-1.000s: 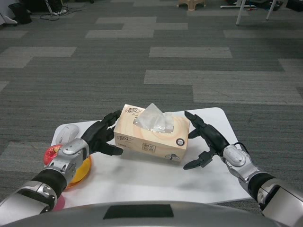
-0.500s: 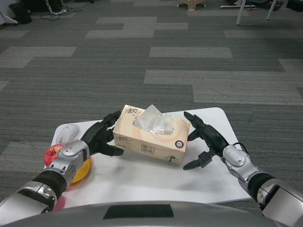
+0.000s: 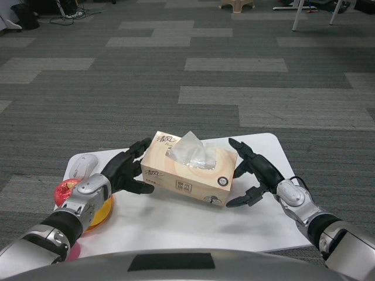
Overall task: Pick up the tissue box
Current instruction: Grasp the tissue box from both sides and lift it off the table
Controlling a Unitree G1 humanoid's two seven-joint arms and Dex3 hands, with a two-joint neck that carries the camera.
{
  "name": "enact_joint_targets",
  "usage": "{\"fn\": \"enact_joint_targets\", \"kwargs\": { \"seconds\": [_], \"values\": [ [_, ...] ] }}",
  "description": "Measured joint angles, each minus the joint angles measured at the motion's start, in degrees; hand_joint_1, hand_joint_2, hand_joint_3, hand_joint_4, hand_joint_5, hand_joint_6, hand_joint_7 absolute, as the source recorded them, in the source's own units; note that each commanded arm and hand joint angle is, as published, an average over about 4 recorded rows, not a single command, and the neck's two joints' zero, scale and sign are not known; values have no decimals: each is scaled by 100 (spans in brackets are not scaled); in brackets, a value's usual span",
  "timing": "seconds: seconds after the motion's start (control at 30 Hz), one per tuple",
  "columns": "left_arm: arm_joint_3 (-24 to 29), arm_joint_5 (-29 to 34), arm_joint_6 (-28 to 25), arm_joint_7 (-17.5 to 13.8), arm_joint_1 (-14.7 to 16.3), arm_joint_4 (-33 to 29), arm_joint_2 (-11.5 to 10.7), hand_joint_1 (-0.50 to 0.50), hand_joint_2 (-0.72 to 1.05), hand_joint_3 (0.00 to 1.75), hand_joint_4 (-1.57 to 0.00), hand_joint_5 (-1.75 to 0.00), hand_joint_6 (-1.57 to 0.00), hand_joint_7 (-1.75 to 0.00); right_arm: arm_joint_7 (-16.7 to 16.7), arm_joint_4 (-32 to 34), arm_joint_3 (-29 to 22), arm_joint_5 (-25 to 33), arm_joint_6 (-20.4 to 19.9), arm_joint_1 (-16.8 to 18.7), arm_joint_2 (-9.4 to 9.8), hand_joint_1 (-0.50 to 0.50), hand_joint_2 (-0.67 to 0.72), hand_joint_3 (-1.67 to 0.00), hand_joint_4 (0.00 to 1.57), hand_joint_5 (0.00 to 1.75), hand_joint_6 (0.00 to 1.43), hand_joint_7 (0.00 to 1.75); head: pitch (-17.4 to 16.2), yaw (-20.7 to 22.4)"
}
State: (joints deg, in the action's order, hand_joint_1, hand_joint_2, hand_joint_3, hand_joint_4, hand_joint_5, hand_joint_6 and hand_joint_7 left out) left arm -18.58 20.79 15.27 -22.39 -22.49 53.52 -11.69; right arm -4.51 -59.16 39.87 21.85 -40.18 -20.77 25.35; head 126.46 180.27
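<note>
Right now the left hand [image 3: 124, 171] presses its black fingers against the left end of the tissue box [image 3: 188, 170], with the thumb low against the front corner, while the right hand [image 3: 256, 174] has its upper fingers against the right end and its lower fingers spread just off the box's lower front corner; between them the two hands hold the box. Whether it rests on the white table [image 3: 193, 225] or is a little clear of it cannot be told, though a shadow lies under its front edge. On the box, which is pale tan cardboard, dark brush-style Chinese characters show at the rear left corner of the top, a dark logo sits at the left of the front face, small dark print runs along the middle of that face, and a round black mark sits near the right front corner; none of the small print can be read. A white tissue [image 3: 191, 150] stands crumpled out of the slot in the top. The box's long axis runs left to right across the table, turned so its right end comes nearer the camera. To the left, behind the left forearm, lies a white computer mouse [image 3: 84, 165], and nearer the robot a red apple [image 3: 64, 189] sits by an orange plate [image 3: 101, 212]. Grey patterned carpet [image 3: 176, 76] lies beyond the table.
</note>
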Motion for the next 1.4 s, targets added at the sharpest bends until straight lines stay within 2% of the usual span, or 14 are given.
{"fn": "enact_joint_targets", "kwargs": {
  "seconds": [0.17, 0.27, 0.4, 0.6, 0.7, 0.77, 0.97, 1.1, 1.4],
  "values": [
    [-203, 300, 7, -133, 0, 0, -9, 50, 105, 17, -4, 0, 0, 0, 132, -25, -1, -8, 0, 2, 10, -46, -29, -40, 62, 148, 0, 7, 16, -12],
    [-249, 343, 8, -192, 0, 0, -11, 50, 105, 17, -4, 0, 0, 0, 200, -25, -2, -9, 0, 2, 9, -46, -29, -44, 63, 155, 0, 7, 22, -15],
    [-256, 359, 9, -243, 0, -1, -12, 50, 105, 17, -4, 0, 0, 0, 255, -25, -2, -9, 0, 2, 6, -46, -29, -48, 66, 155, 0, 7, 34, -22],
    [-256, 383, 17, -304, 2, -6, -16, 50, 105, 13, -7, 0, 0, 0, 345, -26, -4, -9, 0, 2, -6, -44, -29, -48, 66, 155, 0, 7, 67, -34],
    [-273, 443, 81, -311, 7, -9, -17, 50, 105, 15, -7, 0, 0, 0, 424, -27, -5, -9, 0, 1, -19, -42, -34, -48, 66, 148, 0, 7, 74, -34],
    [-297, 499, 175, -314, 14, -10, -20, 50, 105, 17, -9, 0, 0, 0, 471, -29, -4, -8, -1, 0, -24, -42, -35, -48, 66, 145, 0, 7, 78, -34],
    [-314, 568, 551, -325, 27, -10, -21, 50, 96, 9, -17, 0, 0, 0, 596, -31, 17, -8, -1, -39, -24, -39, -35, -48, 64, 145, 0, 7, 83, -30],
    [-297, 575, 779, -325, 29, -10, -22, 50, 96, 9, -19, 0, 0, 0, 613, -31, 45, -9, -1, -89, -22, -38, -35, -48, 61, 145, 0, 7, 98, -15],
    [-304, 578, 887, -325, 49, -10, -26, 50, 96, 9, -19, 0, 0, 0, 616, -31, 92, -9, -1, -107, -16, -35, -35, -48, 60, 145, 0, 7, 107, -9]
  ]
}}
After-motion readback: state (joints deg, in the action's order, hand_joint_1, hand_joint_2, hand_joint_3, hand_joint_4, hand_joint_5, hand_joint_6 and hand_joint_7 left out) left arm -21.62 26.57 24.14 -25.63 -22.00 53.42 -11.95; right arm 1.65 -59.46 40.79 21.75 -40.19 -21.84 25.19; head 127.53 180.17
